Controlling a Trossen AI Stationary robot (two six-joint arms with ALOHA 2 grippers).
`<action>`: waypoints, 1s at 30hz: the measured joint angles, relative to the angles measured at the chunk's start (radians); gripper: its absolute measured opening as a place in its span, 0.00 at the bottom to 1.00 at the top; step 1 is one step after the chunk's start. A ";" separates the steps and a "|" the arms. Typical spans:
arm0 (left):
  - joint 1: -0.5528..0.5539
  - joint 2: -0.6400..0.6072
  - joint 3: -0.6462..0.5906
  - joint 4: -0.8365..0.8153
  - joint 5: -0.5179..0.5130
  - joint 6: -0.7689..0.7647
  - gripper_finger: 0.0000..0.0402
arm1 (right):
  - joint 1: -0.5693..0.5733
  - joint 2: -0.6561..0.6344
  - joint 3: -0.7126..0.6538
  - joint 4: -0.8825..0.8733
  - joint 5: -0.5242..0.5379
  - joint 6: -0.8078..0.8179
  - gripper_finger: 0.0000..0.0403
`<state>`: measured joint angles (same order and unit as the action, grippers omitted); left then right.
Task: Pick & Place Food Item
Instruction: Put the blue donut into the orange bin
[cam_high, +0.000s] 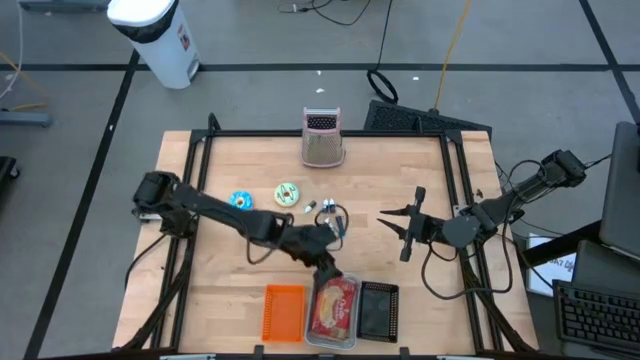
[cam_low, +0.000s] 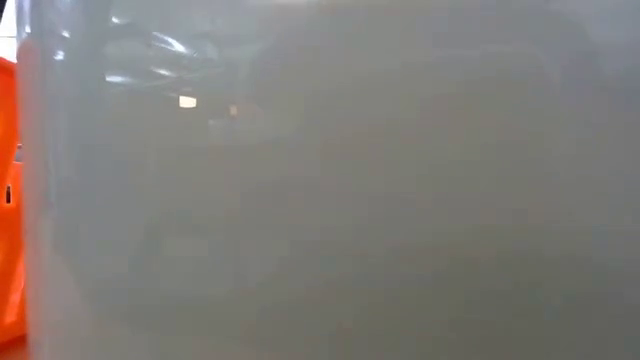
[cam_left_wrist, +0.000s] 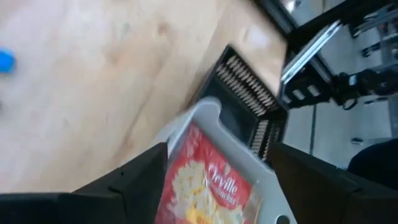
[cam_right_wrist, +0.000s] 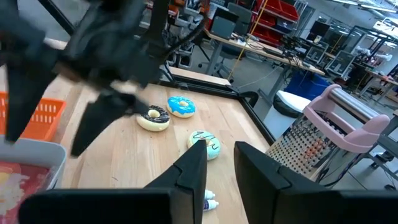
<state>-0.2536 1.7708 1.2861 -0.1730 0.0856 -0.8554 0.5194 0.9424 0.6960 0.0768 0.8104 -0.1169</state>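
- High view: wooden table (cam_high: 250, 160) with three bins along the near edge: orange basket (cam_high: 284, 311), grey bin (cam_high: 334, 340), black basket (cam_high: 379, 310). Red popcorn packet (cam_high: 334, 306) lying inside the grey bin, the middle one. Left gripper (cam_high: 331, 272) just above that bin's far edge, fingers spread, holding nothing. Right gripper (cam_high: 398, 228) well apart over bare table, toward the right side, fingers a narrow gap apart, empty. Further back: blue doughnut (cam_high: 240, 200), green doughnut (cam_high: 287, 194), a small bottle (cam_high: 308, 207), a chocolate doughnut (cam_high: 332, 215) partly behind the left arm, and a pink-handled grater (cam_high: 322, 138) near the far edge. White trash can (cam_high: 160, 35) on the floor beyond the table.
- Low view: almost wholly filled by a blurred grey surface pressed close to the lens; a strip of orange at one edge; no gripper or packet to be made out.
- Left wrist view: own fingers (cam_left_wrist: 130, 180) wide apart with the popcorn packet (cam_left_wrist: 205, 186) between and beyond them, lying in the grey bin (cam_left_wrist: 208, 112); black basket (cam_left_wrist: 249, 102) just beside the bin.
- Right wrist view: own fingers (cam_right_wrist: 189, 177) narrowly parted, nothing between; left arm (cam_right_wrist: 112, 56) ahead; chocolate doughnut (cam_right_wrist: 153, 117), blue doughnut (cam_right_wrist: 181, 106), green doughnut (cam_right_wrist: 205, 143) and grater (cam_right_wrist: 323, 140) on the table; orange basket (cam_right_wrist: 43, 112) and grey bin (cam_right_wrist: 34, 165) at the left edge.
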 joint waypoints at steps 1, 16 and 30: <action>0.008 -0.026 0.000 -0.031 -0.004 0.025 0.74 | 0.000 0.000 0.000 -0.004 0.000 0.000 0.18; -0.016 -0.439 -0.012 -1.096 -0.727 -0.200 0.70 | 0.000 0.000 0.000 -0.029 0.000 0.006 0.18; 0.264 -0.698 -0.663 -0.732 -0.493 -0.249 0.61 | 0.000 0.000 0.000 -0.025 0.000 0.019 0.18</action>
<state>0.0100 1.0724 0.6228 -0.9048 -0.4075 -1.1042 0.5193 0.9424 0.6956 0.0521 0.8104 -0.0982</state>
